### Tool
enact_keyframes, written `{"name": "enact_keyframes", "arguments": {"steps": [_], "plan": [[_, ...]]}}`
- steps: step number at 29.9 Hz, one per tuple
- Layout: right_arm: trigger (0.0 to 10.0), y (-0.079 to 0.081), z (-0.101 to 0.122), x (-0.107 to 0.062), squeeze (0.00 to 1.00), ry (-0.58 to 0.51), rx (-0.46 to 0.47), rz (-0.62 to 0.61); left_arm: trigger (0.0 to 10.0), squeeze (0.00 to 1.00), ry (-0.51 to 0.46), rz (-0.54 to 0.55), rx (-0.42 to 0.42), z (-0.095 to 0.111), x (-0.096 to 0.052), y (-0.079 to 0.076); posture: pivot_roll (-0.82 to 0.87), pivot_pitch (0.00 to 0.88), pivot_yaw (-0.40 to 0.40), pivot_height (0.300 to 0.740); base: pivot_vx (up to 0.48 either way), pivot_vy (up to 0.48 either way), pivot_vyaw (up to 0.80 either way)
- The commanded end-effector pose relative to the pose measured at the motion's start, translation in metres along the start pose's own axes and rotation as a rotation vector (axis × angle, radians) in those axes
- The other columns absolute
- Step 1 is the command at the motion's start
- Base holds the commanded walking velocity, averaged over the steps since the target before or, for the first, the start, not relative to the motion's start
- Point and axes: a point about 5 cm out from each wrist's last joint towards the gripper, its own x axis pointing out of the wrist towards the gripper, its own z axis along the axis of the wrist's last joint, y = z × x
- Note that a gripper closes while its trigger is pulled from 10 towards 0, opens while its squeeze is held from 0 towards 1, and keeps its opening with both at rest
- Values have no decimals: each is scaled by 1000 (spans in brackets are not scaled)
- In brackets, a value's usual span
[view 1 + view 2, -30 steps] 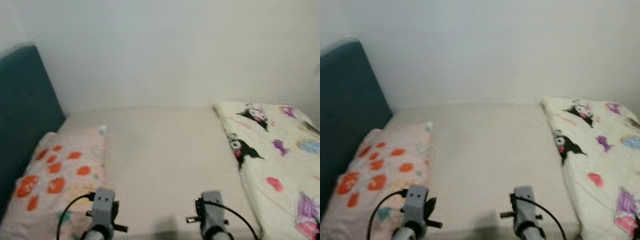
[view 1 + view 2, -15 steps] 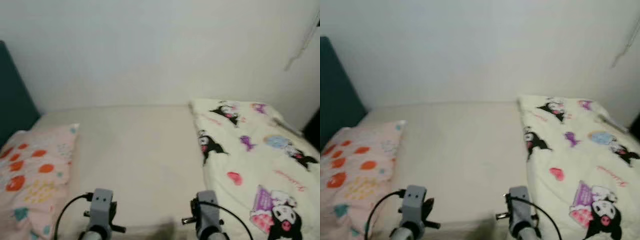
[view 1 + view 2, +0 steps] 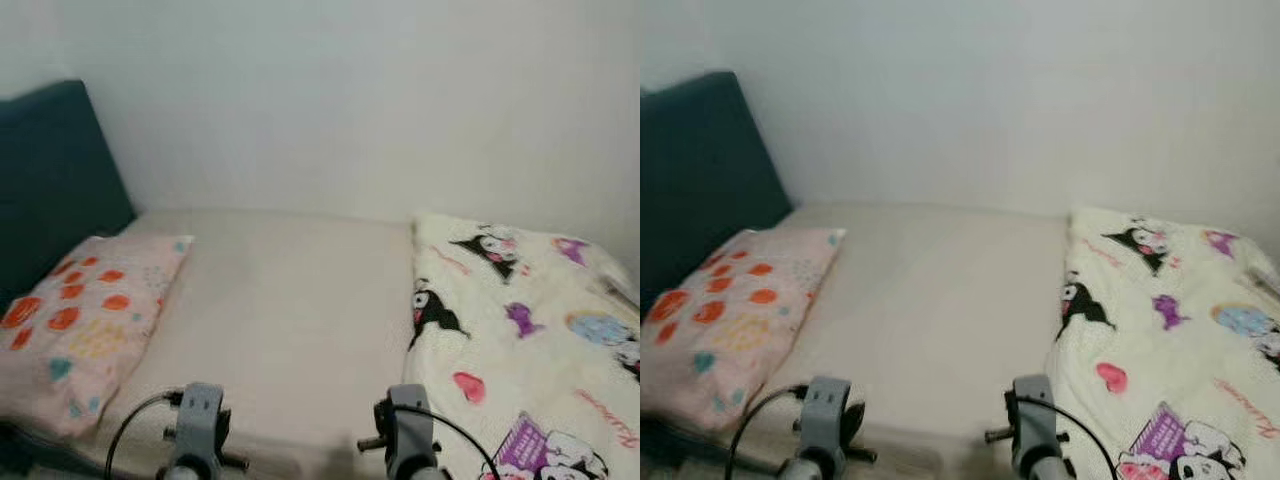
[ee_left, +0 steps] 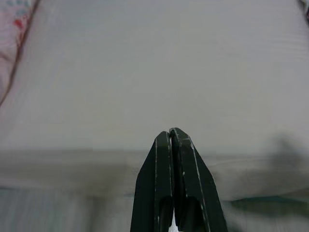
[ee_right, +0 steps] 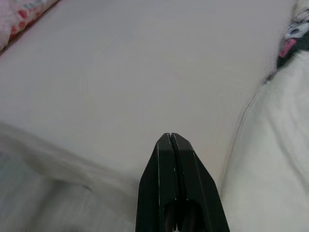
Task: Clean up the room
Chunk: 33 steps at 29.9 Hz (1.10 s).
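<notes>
While both arms hang low at the near edge, the bed (image 3: 290, 300) stretches out ahead of the two pincers.
Beyond the right gripper (image 5: 172, 137), on its outer side, lies the cartoon-print blanket (image 3: 520, 340); beyond the left gripper (image 4: 170, 133), the pink spotted pillow (image 3: 85, 320) rests by the dark headboard (image 3: 50, 180). Both pincers are pressed together, holding nothing.

A cartoon-print blanket (image 3: 520, 340) lies spread on the bed's right side; a pink spotted pillow (image 3: 85, 325) rests flat left.
</notes>
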Motion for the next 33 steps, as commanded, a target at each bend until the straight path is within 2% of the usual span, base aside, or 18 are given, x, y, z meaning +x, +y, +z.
{"name": "enact_keyframes", "arguments": {"steps": [1, 33], "plan": [[10000, -3, -3, -2, 0, 12, 16, -12, 10000, 0, 6, -11, 4, 0, 1, -3, 11, 40, -3, 740, 0, -390, 0], [10000, -3, -4, -2, 0, 20, 15, -11, 10000, 0, 7, -10, 2, 0, 0, -3, 11, 55, -5, 740, 0, -390, 0]]}}
